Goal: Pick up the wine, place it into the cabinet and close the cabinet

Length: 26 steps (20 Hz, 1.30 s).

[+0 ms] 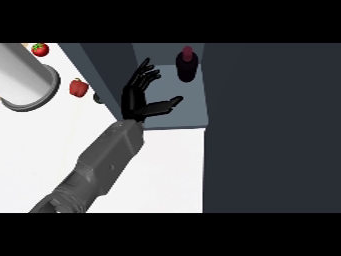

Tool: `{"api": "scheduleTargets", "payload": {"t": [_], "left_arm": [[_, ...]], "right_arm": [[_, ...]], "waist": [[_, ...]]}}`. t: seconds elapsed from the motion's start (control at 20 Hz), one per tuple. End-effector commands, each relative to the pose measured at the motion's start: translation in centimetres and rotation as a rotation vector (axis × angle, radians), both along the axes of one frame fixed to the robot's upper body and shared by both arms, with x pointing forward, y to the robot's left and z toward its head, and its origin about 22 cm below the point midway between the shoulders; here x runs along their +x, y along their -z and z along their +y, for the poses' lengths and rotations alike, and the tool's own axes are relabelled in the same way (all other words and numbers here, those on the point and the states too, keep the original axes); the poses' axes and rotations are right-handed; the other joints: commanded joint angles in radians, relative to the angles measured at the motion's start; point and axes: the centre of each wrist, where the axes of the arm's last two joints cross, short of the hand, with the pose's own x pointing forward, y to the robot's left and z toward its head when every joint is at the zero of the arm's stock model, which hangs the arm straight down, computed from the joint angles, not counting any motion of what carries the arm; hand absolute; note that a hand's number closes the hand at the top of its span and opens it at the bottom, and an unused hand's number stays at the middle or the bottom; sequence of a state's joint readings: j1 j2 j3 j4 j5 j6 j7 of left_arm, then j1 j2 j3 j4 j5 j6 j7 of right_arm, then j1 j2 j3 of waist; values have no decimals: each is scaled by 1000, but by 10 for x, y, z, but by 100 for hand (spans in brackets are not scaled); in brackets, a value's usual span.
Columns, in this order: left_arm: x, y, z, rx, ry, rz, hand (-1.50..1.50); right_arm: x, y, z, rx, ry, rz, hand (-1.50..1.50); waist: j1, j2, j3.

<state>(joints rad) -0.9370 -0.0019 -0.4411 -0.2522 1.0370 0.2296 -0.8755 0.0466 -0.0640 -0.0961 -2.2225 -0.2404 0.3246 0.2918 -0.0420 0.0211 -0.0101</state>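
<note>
Wine bottle (187,64) standing inside the cabinet (276,125), our hand apart from it.

We see one hand (137,97) at the cabinet's shelf, fingers spread and released, holding nothing, just left of the dark bottle. On the white counter (25,150) lie a tomato (40,49), a red pepper (78,87) and a grey cylinder (18,75).
</note>
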Motion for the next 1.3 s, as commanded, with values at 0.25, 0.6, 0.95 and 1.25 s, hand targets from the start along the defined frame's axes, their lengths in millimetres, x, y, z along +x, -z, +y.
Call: {"api": "scheduleTargets", "payload": {"t": [0.25, 0.6, 0.95, 1.25], "left_arm": [[-10, 0, 1, 30, -25, -57, -150], [-49, 2, 2, 43, 95, -79, -150], [-101, -36, 8, 33, 261, -85, -150], [-154, -75, 17, 34, 256, -117, -150]], "right_arm": [[-9, -4, 8, 1, 24, 17, -150], [-5, 7, -3, 6, 19, 9, -150], [-14, -10, -2, -18, 22, 3, -150], [-6, -19, 10, -11, 7, 6, -150]], "waist": [[58, -31, 10], [68, -31, 11], [66, -31, 11], [60, -27, 11]]}}
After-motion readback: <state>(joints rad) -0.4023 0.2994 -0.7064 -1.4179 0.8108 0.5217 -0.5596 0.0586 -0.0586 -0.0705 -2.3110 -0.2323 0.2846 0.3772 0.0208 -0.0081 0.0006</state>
